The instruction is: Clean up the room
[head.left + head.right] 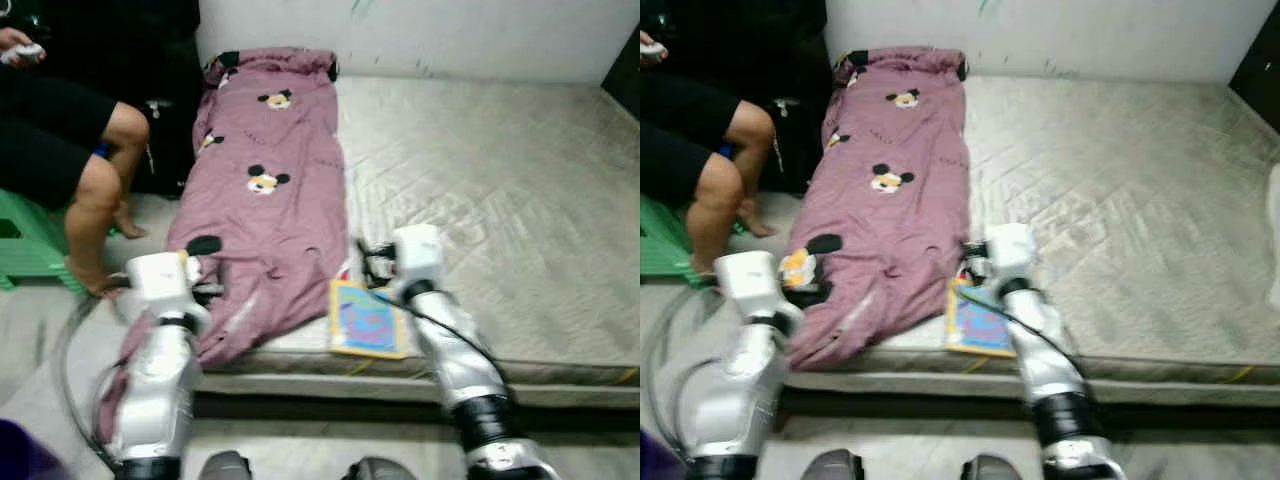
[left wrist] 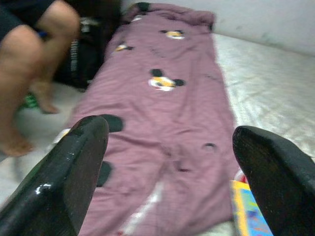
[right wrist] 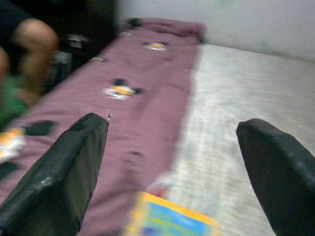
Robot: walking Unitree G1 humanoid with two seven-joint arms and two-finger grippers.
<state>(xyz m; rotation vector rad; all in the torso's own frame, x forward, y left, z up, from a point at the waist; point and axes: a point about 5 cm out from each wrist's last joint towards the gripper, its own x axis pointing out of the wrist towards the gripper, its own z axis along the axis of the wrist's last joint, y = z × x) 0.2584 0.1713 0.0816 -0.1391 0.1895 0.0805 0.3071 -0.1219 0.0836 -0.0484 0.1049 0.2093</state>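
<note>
I stand at the near edge of the low grey quilted mattress (image 1: pixel 500 180), my landmark here. The mauve cartoon-print blanket (image 1: pixel 265 190) lies lengthwise along its left side, its near end spilling over the edge; one yellow-bordered blue picture book (image 1: pixel 367 320) lies at the near edge, just beside the blanket. My left gripper (image 2: pixel 167 167) hovers over the blanket's near end, fingers spread wide and empty; my right gripper (image 3: pixel 172 167) hangs above the book, equally wide and empty. I judge the book the step in hand: I should lower squarely and pinch one edge rather than press flat. Count: one blanket, one book, one seated person's legs (image 1: pixel 100 190) left of the mattress.
</note>
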